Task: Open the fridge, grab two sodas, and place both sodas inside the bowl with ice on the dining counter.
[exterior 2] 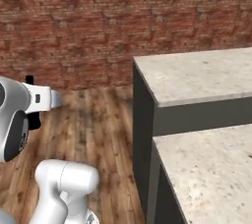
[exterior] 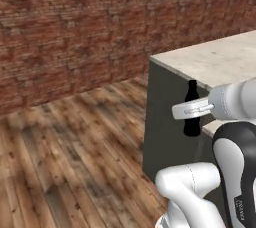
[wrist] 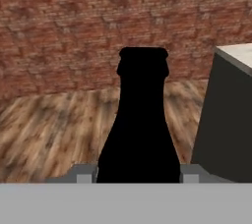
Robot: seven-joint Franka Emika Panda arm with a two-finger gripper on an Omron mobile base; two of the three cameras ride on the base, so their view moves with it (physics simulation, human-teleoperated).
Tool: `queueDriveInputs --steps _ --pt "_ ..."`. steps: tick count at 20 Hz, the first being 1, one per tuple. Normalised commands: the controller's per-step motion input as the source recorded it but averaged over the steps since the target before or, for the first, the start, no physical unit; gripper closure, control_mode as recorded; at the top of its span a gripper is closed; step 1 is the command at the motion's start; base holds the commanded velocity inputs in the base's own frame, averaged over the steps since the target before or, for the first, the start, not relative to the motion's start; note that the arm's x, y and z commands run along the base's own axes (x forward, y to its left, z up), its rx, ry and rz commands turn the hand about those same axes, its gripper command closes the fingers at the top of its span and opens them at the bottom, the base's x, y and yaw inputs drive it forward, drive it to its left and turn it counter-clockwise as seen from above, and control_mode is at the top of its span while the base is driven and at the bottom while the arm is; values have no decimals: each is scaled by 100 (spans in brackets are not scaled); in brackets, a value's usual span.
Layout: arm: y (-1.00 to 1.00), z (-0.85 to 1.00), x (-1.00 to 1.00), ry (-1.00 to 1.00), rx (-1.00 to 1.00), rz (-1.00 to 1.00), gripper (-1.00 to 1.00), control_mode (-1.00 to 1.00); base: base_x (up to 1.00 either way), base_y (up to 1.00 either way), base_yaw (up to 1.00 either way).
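My gripper [exterior: 192, 110] is shut on a dark, almost black soda [exterior: 191, 117], a small bottle that it holds upright by the body. In the hand view this soda [wrist: 140, 129] stands tall between the two fingertips [wrist: 84, 173], its cap level with the brick wall behind. It hangs in the air above the wooden floor, just off the corner of a counter [exterior: 220, 59] with a beige speckled top and a dark grey base. In the right base view the bottle's cap [exterior 2: 30, 79] peeks out behind my arm. The fridge, the bowl and the other soda are out of view.
A red brick wall [exterior: 75, 27] closes the back of the room. Wooden floor [exterior: 70, 162] stretches to the left of the counter. In the right base view the counter has a higher top [exterior 2: 197, 75] and a lower one [exterior 2: 206, 174] close to my base.
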Motion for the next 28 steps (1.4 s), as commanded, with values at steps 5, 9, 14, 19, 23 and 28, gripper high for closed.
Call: queueDriveInputs --steps 5,9,14,19,23,28 --pt "0 0 0 0 0 0 100 100 86 54 -56" --pt "0 0 0 0 0 0 100 100 86 57 -56" --pt "0 0 0 0 0 0 100 100 83 63 -53" --pt "0 0 0 0 0 0 100 100 79 66 -52" --pt "0 0 0 0 0 0 100 100 77 74 -48" --pt "0 0 0 0 0 0 100 100 76 78 -47"
